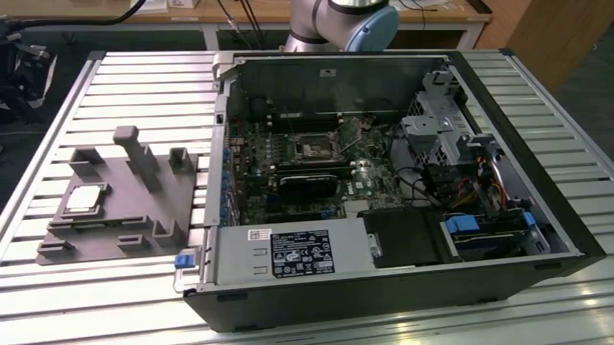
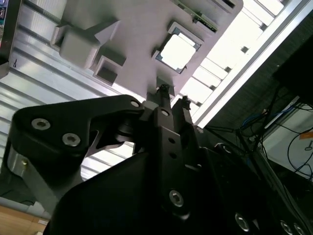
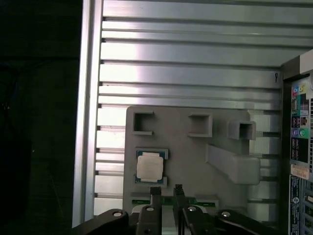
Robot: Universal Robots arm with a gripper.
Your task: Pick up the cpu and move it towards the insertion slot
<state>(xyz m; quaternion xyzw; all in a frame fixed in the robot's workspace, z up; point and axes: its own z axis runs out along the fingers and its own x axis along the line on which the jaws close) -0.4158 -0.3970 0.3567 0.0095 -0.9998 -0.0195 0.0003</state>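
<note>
First wrist view: centre your narrowly parted, empty black gripper (image 3: 167,189) squarely over the silvery-grey square cpu (image 3: 149,167).

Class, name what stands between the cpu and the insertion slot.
In the exterior view, the grey fixture's upright blocks and the computer case's side wall stand between the cpu and the insertion slot.
</note>
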